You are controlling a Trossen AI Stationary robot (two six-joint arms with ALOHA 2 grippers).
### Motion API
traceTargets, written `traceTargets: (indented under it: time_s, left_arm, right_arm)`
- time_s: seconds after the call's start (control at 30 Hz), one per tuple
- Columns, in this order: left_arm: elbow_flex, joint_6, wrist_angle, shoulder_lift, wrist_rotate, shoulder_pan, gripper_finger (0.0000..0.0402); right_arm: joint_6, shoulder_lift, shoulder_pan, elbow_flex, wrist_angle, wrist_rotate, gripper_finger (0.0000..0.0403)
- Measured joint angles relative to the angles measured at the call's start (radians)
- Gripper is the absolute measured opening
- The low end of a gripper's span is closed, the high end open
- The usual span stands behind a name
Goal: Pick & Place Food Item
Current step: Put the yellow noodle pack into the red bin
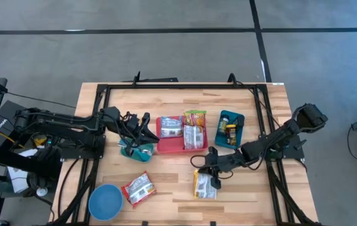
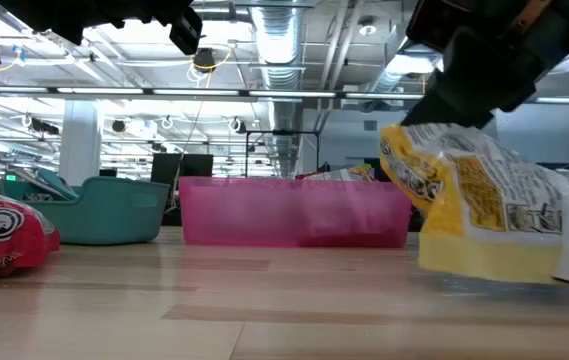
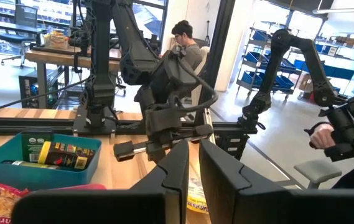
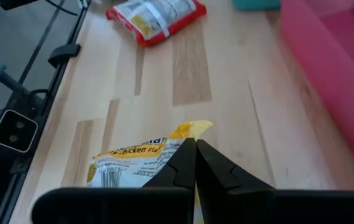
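A: High view first, biggest thing down: the wooden bench [image 1: 178, 182] carries everything. Near its middle sits the pink tray [image 1: 172, 145] with packets inside, and just beside that, on the right arm's side, a blue bin [image 1: 239, 119] holding bottles.

B: And toward the left arm?

A: A teal bin [image 1: 142, 151] sits against the pink tray's other side, with the left gripper [image 1: 142, 130] right over it. Nearer the front edge are a blue bowl [image 1: 105, 201] and a red snack packet [image 1: 138, 188], close to each other but apart.

B: Where's the food item?

A: The yellow noodle packet [image 1: 204, 185] is at the front of the bench, in front of the pink tray. In the low view one end is lifted while the other end touches the wood.

B: So the right gripper [image 4: 195, 148] has it?

A: Yes. In the right wrist view its fingers are pressed nearly together on the packet's top edge.

B: The left one?

A: In the left wrist view its fingers stand almost closed with a thin gap, nothing between them.

B: Anyone around?

A: A person [image 3: 187, 45] sits beyond the bench in the left wrist view.
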Motion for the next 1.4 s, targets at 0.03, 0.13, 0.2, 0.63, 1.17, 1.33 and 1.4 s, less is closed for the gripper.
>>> traceTargets:
  time_s: [0.03, 0.13, 0.2, 0.63, 1.17, 1.33, 1.4]
  left_arm:
    - [0.0, 0.0, 0.0, 0.0, 0.0, 0.0, 0.0032]
    - [0.0, 0.0, 0.0, 0.0, 0.0, 0.0, 0.0032]
    - [0.0, 0.0, -0.001, 0.0, 0.0, 0.0, 0.0032]
    - [0.0, 0.0, -0.002, 0.0, 0.0, 0.0, 0.0032]
    - [0.0, -0.003, -0.003, 0.0, 0.0, 0.0, 0.0032]
    - [0.0, -0.003, -0.003, 0.0, 0.0, 0.0, 0.0032]
    - [0.0, -0.003, -0.003, 0.0, 0.0, 0.0, 0.0032]
  right_arm:
    - [-0.012, 0.0, 0.0, 0.005, 0.0, 0.002, 0.0]
    - [-0.045, 0.0, 0.0, 0.02, -0.002, 0.024, 0.0]
    - [-0.065, 0.0, 0.0, 0.032, -0.002, 0.032, 0.0]
    - [-0.177, 0.0, 0.002, 0.121, -0.057, 0.112, 0.0]
    - [-0.286, -0.011, 0.002, 0.216, -0.147, 0.238, 0.0]
    - [-0.314, -0.011, 0.002, 0.234, -0.146, 0.261, 0.0]
    - [-0.335, -0.011, 0.002, 0.244, -0.15, 0.28, 0.0]
